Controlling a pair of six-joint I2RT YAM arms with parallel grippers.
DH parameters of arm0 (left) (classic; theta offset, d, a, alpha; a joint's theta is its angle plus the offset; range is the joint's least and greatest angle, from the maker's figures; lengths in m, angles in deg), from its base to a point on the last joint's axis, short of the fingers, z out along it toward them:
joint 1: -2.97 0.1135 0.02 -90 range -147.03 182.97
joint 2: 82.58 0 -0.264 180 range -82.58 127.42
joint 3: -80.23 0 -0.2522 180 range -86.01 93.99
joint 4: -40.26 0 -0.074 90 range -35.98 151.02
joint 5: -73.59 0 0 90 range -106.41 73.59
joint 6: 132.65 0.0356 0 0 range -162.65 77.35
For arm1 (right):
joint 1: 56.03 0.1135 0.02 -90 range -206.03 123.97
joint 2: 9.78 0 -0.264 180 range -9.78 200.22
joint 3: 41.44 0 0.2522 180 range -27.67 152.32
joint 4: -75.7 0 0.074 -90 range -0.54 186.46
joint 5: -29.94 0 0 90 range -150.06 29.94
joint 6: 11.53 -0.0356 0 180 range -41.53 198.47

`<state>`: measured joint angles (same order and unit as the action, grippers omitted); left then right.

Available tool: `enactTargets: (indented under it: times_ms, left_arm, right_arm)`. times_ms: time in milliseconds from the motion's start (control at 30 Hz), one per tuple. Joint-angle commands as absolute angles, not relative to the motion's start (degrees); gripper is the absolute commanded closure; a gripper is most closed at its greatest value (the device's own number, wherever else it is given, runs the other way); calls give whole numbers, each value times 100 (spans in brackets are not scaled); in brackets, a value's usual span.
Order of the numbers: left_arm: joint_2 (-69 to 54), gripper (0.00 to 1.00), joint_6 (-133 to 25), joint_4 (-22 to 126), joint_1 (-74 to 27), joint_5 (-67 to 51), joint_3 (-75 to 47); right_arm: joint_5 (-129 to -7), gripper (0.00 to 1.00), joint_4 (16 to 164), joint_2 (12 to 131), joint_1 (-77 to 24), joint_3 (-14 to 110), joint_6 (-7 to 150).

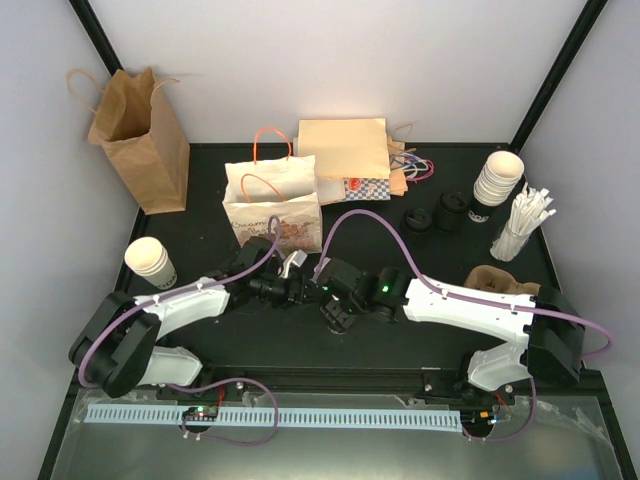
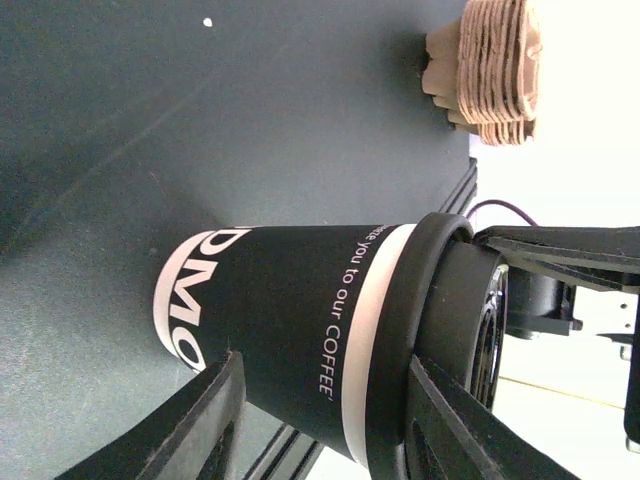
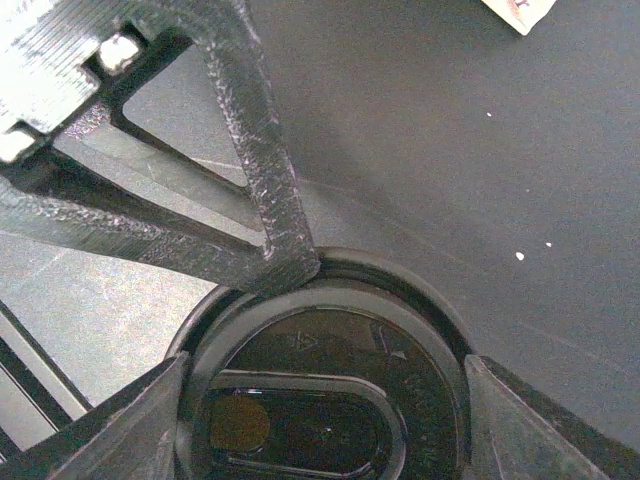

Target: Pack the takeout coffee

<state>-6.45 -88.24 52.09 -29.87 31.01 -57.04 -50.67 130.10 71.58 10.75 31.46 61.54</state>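
Takeout coffee (image 2: pixel 300 330) stands on worktop (image 2: pixel 150 120), not yet bagged. Right jaws clamp its lid (image 3: pixel 320 400); left jaws are at one side of the cup, grip indeterminate.

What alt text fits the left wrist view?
A cup with a black lid and white lettering, seen sideways, fills the lower frame beyond the left tool's two fingers, its base on the dark table. A stack of brown corrugated cup sleeves sits at the table's edge.
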Motion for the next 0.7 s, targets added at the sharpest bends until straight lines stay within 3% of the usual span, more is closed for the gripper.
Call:
enactTargets:
  times_ms: [0, 300, 467, 667]
  left_arm:
    - [-565, 55, -8880, 5967, -3466, 1807, -5670]
    - [-873, 54, -8761, 6341, -3548, 1510, -5467]
    - [-885, 54, -8592, 6649, -3560, 1347, -5225]
    - [-852, 54, -8488, 6851, -3600, 1258, -5067]
  right_arm:
    - [-6120, 37, 13260, 7755, 1349, 2689, 6308]
    - [-5203, 36, 13573, 7674, 1344, 3082, 5956]
    - [-5295, 35, 13639, 7629, 1342, 3349, 5929]
    - [-5271, 22, 13783, 7615, 1344, 3519, 5839]
